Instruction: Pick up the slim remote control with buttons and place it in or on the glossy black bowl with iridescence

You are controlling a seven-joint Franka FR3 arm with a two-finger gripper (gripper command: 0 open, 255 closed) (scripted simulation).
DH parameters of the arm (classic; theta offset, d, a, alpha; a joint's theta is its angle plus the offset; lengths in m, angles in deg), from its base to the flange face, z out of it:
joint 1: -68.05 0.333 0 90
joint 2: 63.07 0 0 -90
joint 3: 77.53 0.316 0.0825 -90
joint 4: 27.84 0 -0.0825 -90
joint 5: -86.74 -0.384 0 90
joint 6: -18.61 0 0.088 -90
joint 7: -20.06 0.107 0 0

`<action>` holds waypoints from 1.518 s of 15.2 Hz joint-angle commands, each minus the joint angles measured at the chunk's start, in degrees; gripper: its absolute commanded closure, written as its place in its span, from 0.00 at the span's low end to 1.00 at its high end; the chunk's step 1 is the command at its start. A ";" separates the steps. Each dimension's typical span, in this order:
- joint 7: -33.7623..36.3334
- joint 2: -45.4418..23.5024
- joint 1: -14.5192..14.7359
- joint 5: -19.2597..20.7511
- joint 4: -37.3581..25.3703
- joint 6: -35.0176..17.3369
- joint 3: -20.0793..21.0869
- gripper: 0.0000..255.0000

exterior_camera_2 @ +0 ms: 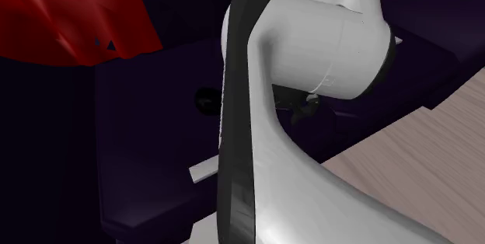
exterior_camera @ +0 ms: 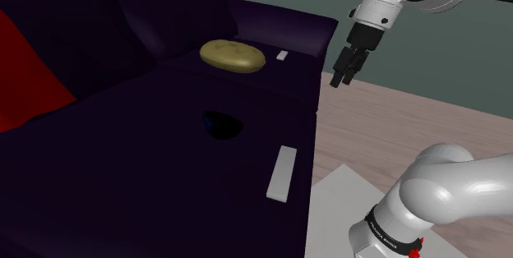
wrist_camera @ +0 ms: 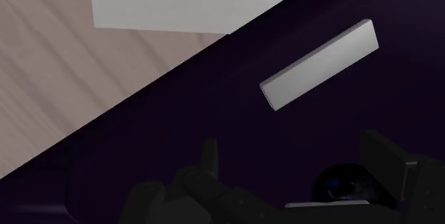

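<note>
The remote (exterior_camera: pixel 281 173) is a plain pale grey slab lying flat near the front edge of the dark sofa seat (exterior_camera: pixel 148 158); in the wrist view the remote (wrist_camera: pixel 319 65) lies ahead of the fingers. The glossy black bowl (exterior_camera: pixel 222 123) sits on the seat behind it, barely standing out from the dark cushion, and the bowl (wrist_camera: pixel 346 185) shows close to the right finger. My gripper (exterior_camera: pixel 345 71) hangs in the air above the seat's right edge, well above both things, open and holding nothing. In the second exterior view the arm covers most of the remote (exterior_camera_2: pixel 204 172).
A flat yellow-green cushion-like thing (exterior_camera: pixel 233 56) and a small white object (exterior_camera: pixel 282 55) lie at the back of the seat. Red cloth (exterior_camera: pixel 20 71) drapes the sofa's left side. A white mat (exterior_camera: pixel 345 207) lies on the wooden floor by the stand.
</note>
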 commanded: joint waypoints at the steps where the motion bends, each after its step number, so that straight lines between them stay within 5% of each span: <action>1: 0.00 0.00 0.00 0.00 0.00 0.00 0.00 0.00; 12: 33.67 3.90 -3.53 -10.15 16.00 -11.74 20.74 0.00; 23: 64.74 -10.72 -8.72 -19.61 18.39 -27.31 43.21 0.00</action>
